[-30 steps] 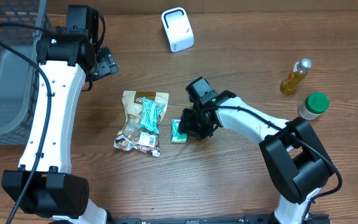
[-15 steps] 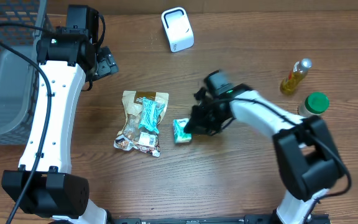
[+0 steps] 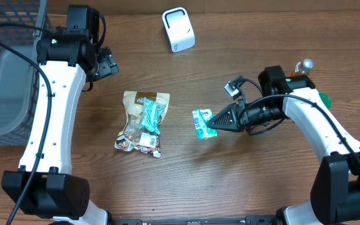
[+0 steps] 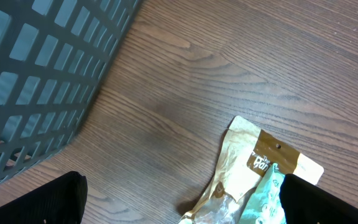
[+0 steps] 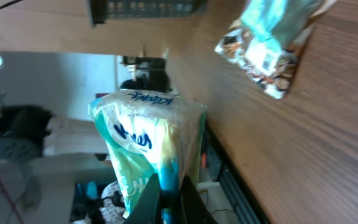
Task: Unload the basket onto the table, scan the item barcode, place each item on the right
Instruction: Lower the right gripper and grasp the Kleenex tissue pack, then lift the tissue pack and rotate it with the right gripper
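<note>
Between tips of the right end effector [image 3: 212, 123], a tissue pack [image 3: 200, 122]

Right arm [image 3: 320, 128] comes in from the right side, wrist rolled sideways, right gripper [image 3: 212, 122] pointing left and pinched tight on a tissue pack [image 3: 200, 123]. Left arm [image 3: 52, 119] stretches up the left edge, left gripper [image 3: 108, 64] spread wide (nothing in it).

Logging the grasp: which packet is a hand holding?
The green-and-white tissue pack, in the right hand; the brown snack bag and teal packet atop it lie free.
</note>
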{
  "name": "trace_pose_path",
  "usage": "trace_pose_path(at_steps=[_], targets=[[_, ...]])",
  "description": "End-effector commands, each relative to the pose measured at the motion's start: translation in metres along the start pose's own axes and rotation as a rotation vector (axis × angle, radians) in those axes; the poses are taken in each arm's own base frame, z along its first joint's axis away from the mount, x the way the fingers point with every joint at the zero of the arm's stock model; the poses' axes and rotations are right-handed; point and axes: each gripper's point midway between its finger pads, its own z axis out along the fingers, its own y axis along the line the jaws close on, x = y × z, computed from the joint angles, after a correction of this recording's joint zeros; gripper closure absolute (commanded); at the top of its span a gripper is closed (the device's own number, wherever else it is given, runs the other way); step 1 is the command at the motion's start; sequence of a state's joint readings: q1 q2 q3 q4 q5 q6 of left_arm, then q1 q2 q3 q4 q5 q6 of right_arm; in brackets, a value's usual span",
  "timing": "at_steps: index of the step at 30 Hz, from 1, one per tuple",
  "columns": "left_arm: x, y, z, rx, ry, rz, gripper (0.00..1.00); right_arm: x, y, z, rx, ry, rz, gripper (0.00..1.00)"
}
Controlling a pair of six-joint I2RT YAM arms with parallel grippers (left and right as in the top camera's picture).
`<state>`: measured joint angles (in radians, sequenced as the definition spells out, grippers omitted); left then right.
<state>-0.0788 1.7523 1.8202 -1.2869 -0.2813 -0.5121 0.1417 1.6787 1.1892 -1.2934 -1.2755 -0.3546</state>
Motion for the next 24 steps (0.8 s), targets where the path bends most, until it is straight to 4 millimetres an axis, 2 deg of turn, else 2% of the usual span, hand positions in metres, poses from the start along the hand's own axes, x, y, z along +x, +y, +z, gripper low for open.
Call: trace_pose_path(at_steps=[1,8,24], targets=[[-0.006,0.000,-0.010,0.006,-0.035,0.015,0.00,0.005,0.028,-0.007,-0.094,-0.043,-0.218,0.96],[-0.006,0.000,-0.010,0.006,-0.035,0.015,0.00,0.025,0.052,-0.010,-0.175,-0.053,-0.261,0.96],[-0.006,0.000,-0.010,0.006,-0.035,0.015,0.01,0.022,0.057,-0.011,-0.200,-0.073,-0.231,0.96]])
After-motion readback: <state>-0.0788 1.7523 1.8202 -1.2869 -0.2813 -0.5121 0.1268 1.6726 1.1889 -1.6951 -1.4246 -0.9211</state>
